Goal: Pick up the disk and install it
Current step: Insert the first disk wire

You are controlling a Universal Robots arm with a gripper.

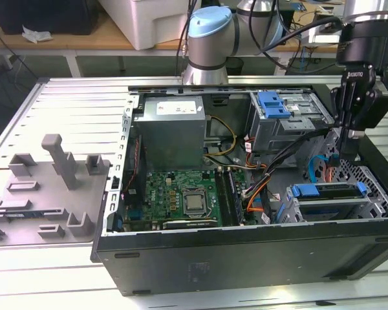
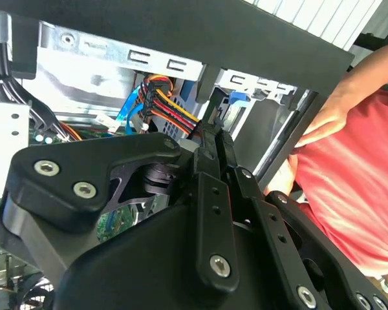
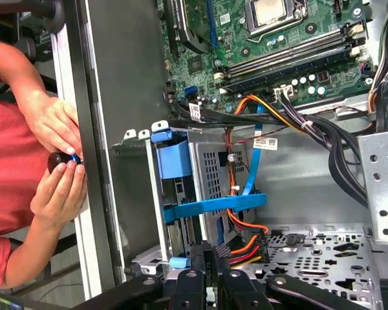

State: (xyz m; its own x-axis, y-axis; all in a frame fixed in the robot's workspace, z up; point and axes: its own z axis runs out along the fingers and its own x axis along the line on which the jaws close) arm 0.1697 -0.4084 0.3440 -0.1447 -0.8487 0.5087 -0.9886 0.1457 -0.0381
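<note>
The disk (image 1: pixel 328 192), silver with a blue plastic bracket, lies in the lower drive bay at the exterior view's right end of the open computer case (image 1: pixel 246 248). In the first wrist view a flat blue cable (image 3: pixel 210 206) crosses the bay just beyond my fingertips. My gripper (image 1: pixel 350 150) hangs above the bay, a little above and behind the disk, apart from it. The fingers (image 2: pixel 215 139) stand not quite closed; the gripper (image 3: pixel 210 258) points toward the bay.
A grey power-supply box (image 1: pixel 173 126) and a grey cage with a blue latch (image 1: pixel 275 106) fill the case's far side. The motherboard (image 1: pixel 181 197) and orange cables (image 3: pixel 252 242) lie near the bay. A person's hands (image 3: pixel 58 161) rest at the case's outer wall.
</note>
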